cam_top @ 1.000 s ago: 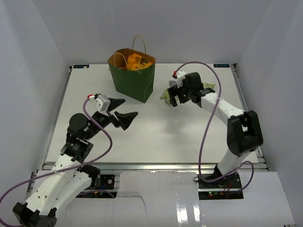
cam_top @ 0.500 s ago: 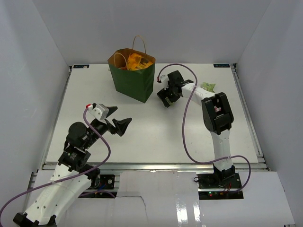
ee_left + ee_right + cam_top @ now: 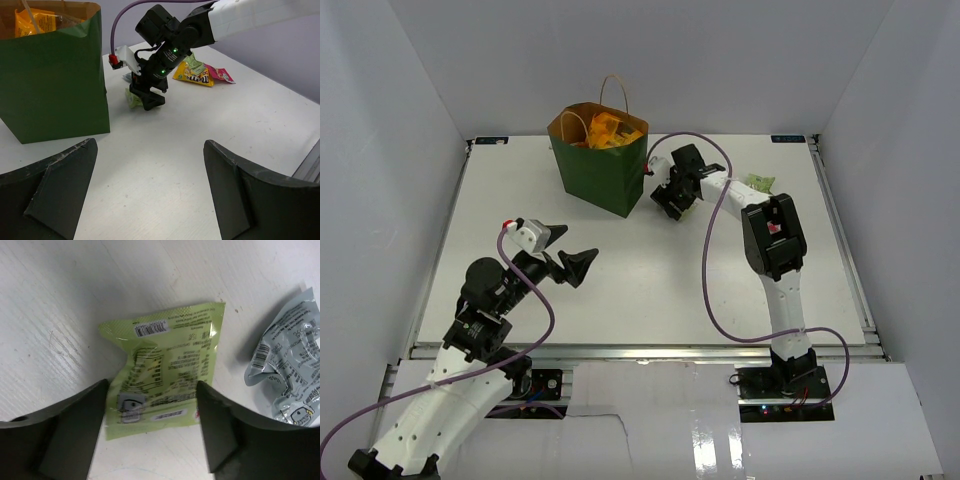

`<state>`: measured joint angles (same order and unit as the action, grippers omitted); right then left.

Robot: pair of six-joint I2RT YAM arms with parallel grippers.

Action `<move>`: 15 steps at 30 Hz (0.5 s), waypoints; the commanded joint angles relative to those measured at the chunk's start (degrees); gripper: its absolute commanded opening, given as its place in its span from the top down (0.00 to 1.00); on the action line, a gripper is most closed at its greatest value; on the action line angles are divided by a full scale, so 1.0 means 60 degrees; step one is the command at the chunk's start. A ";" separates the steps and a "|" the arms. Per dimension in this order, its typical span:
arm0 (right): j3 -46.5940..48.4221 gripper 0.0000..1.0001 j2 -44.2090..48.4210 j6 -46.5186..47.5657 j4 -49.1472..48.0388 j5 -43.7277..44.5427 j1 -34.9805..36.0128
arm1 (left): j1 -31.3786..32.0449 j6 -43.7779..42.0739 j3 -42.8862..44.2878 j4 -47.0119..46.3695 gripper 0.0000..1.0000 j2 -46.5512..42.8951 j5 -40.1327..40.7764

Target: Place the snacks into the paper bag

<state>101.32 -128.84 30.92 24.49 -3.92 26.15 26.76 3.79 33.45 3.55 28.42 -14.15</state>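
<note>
the paper bag [image 3: 603,175] is standing upright toward the back of the surface [image 3: 650,280]. it's dark green outside and brown kraft inside, with tan loop handles [image 3: 615,90] sticking up. its mouth is gaping open and an orange bag [image 3: 610,128] is poking up inside, along with other stuff i can't really make out. just right of the bag, a light-green packet [image 3: 167,385] is lying flat and a bit crinkled, with its printed back and barcode facing up. a grey wrapper [image 3: 290,370] is lying crumpled just beside it, not touching. further right, a yellow packet [image 3: 192,75], a pink one [image 3: 220,75] and another light-green wrapper [image 3: 196,64] are sitting bunched together.
</note>
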 commanded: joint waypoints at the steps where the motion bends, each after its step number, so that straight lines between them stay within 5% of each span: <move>1: 0.0179 0.28 -0.0470 0.0502 0.0517 -0.0457 -0.0242 | 0.0022 -0.0134 0.0021 0.0140 0.02 0.0038 0.0118; 6: -0.0112 0.62 -0.0355 0.0487 0.0723 -0.1044 -0.0535 | 0.0022 -0.0148 0.0006 0.0140 0.02 0.0053 0.0118; 15: -0.1797 0.92 0.1605 0.0575 0.0108 -0.1865 -0.0697 | 0.0022 -0.0192 0.0006 0.0155 0.02 0.0009 0.0132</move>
<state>93.67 -124.09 34.33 23.18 -11.70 21.85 26.76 3.38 33.45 4.05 28.64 -13.91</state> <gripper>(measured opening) 0.112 0.976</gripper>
